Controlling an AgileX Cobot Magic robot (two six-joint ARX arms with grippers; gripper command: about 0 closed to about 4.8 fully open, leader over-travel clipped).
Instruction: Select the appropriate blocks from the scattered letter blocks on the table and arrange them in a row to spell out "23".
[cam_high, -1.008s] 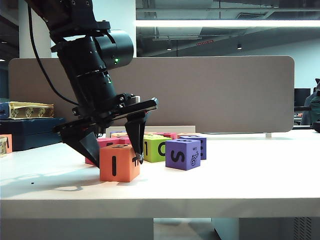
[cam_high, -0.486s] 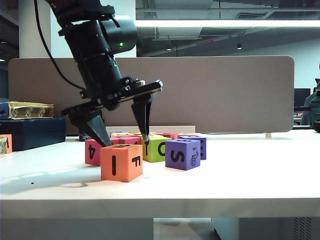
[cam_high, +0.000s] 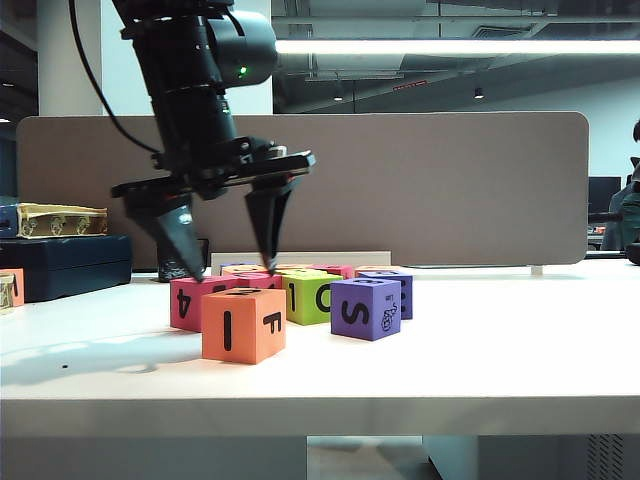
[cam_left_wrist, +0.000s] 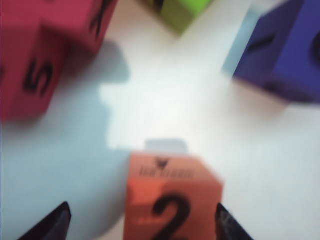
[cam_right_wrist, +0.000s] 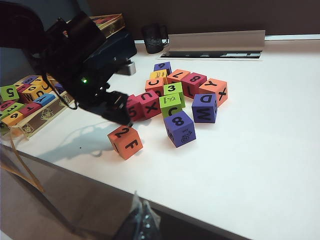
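My left tool (cam_high: 228, 275) is hovering, jaws apart, over the orange "2" block (cam_high: 243, 325); green "3" block (cam_right_wrist: 172, 94) untouched; right tool's (cam_right_wrist: 142, 220) jaws shut, empty.

We note bright, even room light from a long ceiling strip lamp (cam_high: 440, 47), glaring white in the exterior view. The plain white flat-topped table (cam_high: 480, 350) carries soft grey shadows beside the orange foam cube (cam_high: 243, 324). The left wrist view is heavily blurred, cubes smeared, edges soft. The right wrist view is sharp, with a dim, dark foreground.
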